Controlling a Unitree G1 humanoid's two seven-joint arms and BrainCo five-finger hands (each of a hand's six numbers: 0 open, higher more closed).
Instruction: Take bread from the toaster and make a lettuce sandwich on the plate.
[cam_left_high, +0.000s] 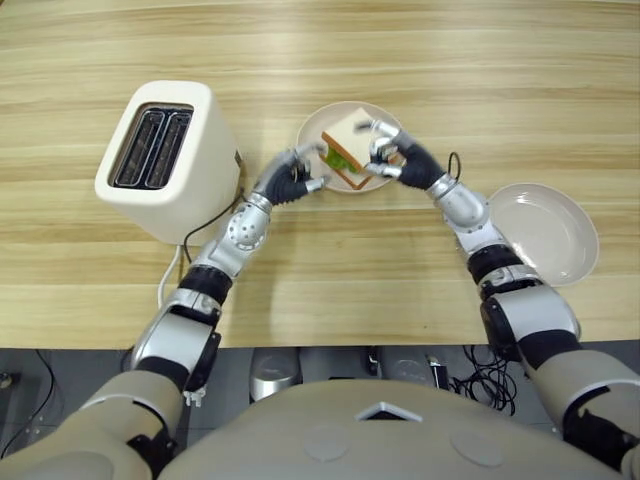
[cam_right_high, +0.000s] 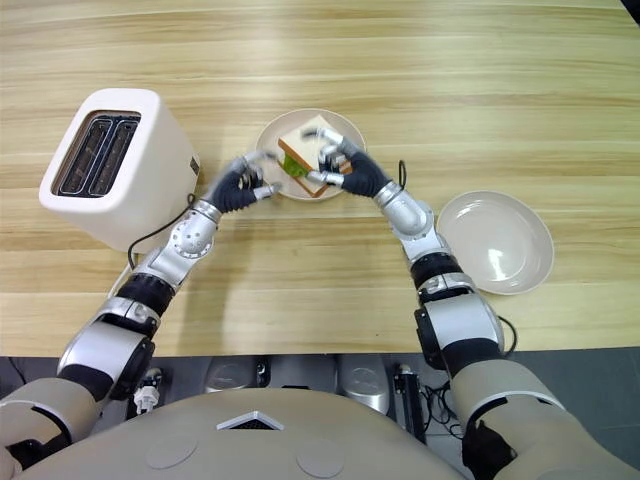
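Sandwich (cam_left_high: 345, 135) first: it lies on the round plate (cam_left_high: 308, 130) near the middle of the pale wooden surface (cam_left_high: 420, 50). It is made of two slices of bread, with green lettuce (cam_left_high: 336, 156) showing along the edge that faces the robot's left. The top slice is pale with a brown crust, and the stack sits slightly askew on the plate.

From where I stand, the right hand (cam_left_high: 402, 162) is opening at the sandwich's right side. Its fingers (cam_left_high: 368, 127) curve above the top slice and the thumb is apart from them, near the plate's front rim.

The left hand (cam_left_high: 288, 180) is at the plate's left rim, just beside the lettuce edge of the sandwich. I cannot tell whether it grips the rim, touches the bread or holds nothing.

The cream toaster (cam_left_high: 165, 160) stands well to the left of the plate, apart from both hands. Its two slots face up and look dark inside, and I can make out no bread in them. A white cord (cam_left_high: 205, 228) trails from its side toward the front edge of the surface, passing behind the left forearm.

Off to the right, beside the right forearm, sits a second dish (cam_left_high: 548, 235). It is pale and shallow, with nothing on it.
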